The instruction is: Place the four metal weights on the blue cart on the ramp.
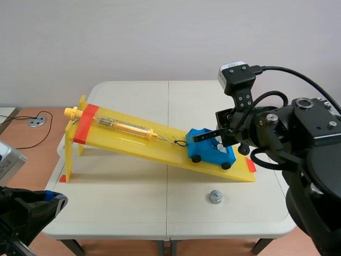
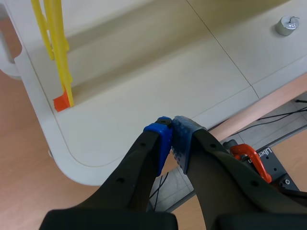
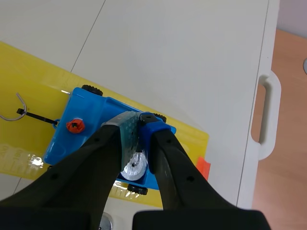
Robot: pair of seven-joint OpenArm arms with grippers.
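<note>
It looks like a robotics lab or teaching room: a white folding table (image 1: 133, 208) stands before a plain pale wall (image 1: 133, 37) and carries a yellow plastic physics ramp (image 1: 154, 146). A round metal floor socket (image 1: 36, 121) sits at the far left.

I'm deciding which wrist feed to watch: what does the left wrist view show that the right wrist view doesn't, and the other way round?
Only the left wrist view: the left pincer, shut on nothing, the ramp's leg, and a red clamp below the table edge.
Only the right wrist view: the blue cart, with a metal weight at it by the right pincer.
Both: the white table, parts of the yellow ramp, and probably the loose weight, which barely shows in the right wrist view.
</note>
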